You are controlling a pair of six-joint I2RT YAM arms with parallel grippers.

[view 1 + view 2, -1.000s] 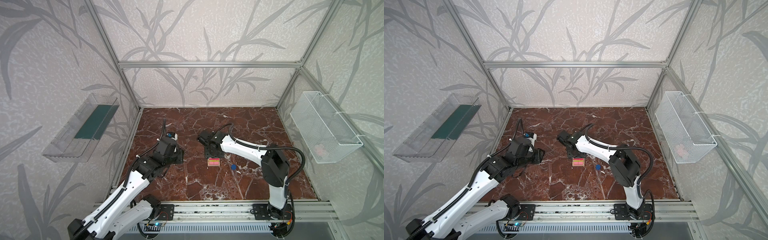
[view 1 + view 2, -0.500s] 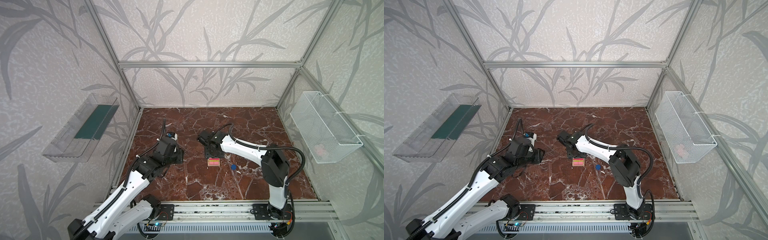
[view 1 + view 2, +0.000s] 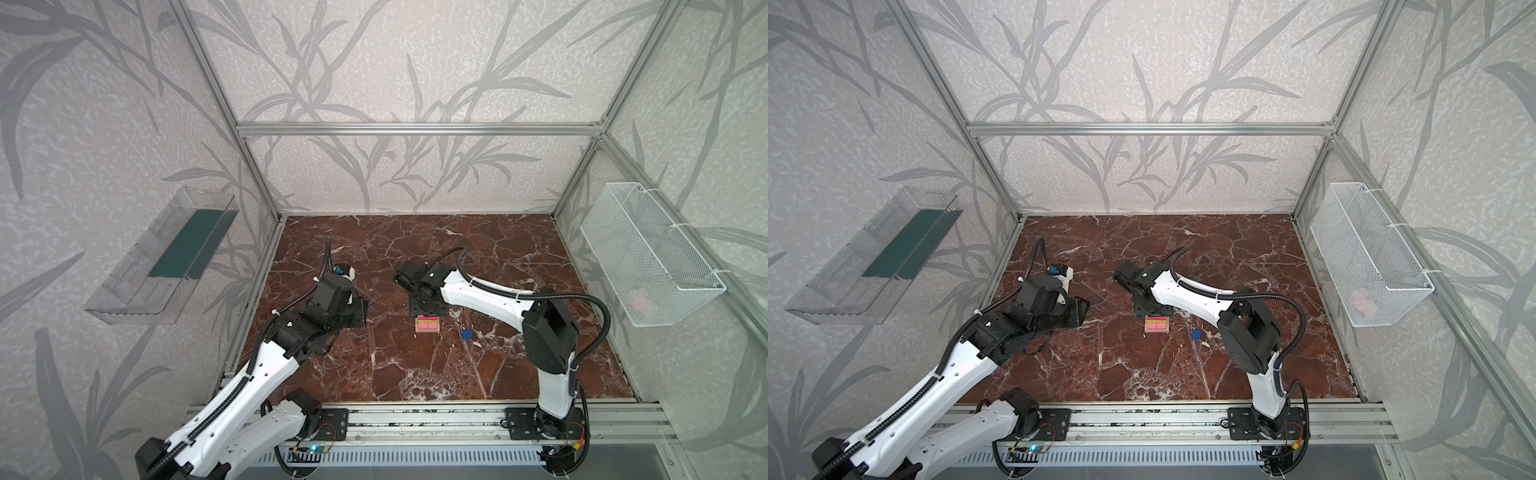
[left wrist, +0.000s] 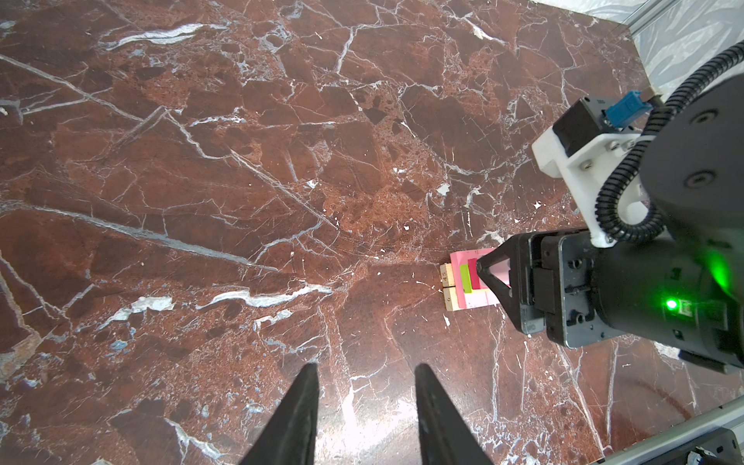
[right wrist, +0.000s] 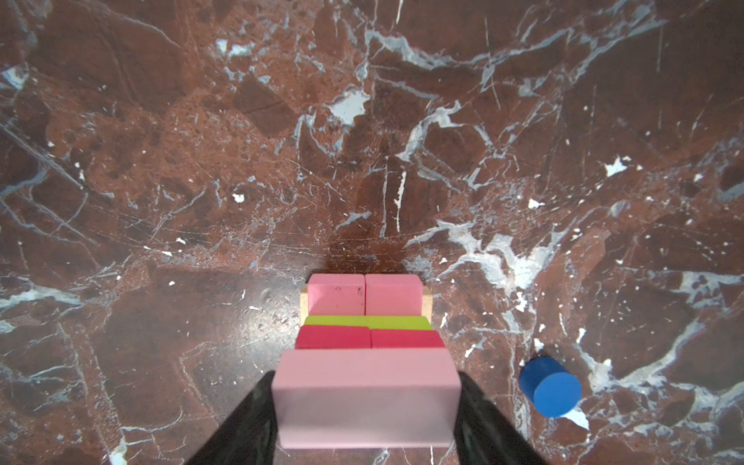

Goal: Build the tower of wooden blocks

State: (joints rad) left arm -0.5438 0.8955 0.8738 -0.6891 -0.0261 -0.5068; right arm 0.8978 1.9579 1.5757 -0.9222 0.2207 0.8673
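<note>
Grips the top pink bar (image 5: 366, 398) in the right gripper (image 5: 364, 380), with a dark finger pressed against each end. Holds that bar level and crosswise at the top of the tower (image 3: 428, 325) (image 3: 1156, 325), on the side nearest the right wrist. Shows, in the right wrist view, past the held bar and in this order: two red cubes (image 5: 334, 337) side by side, then the lime-green bar (image 5: 366, 322), then two pink bars (image 5: 336, 296) laid edge to edge, then the tan bars (image 5: 428, 304) peeking out lowest at both sides. Cannot tell contact between the held bar and the red cubes, nor the layer directly beneath it. Sets the tower near the middle of the marble tabletop (image 3: 415, 374) in both top views, right under the black head of the right gripper and partly hidden by it. Leaves the blue disc (image 5: 549, 386) lying on the marble, near the tower yet clear of it, on the right arm's side. Carries the left gripper (image 4: 364, 402) with fingers parted and nothing between them, above bare marble, well apart from the tower and from the right gripper.
</note>
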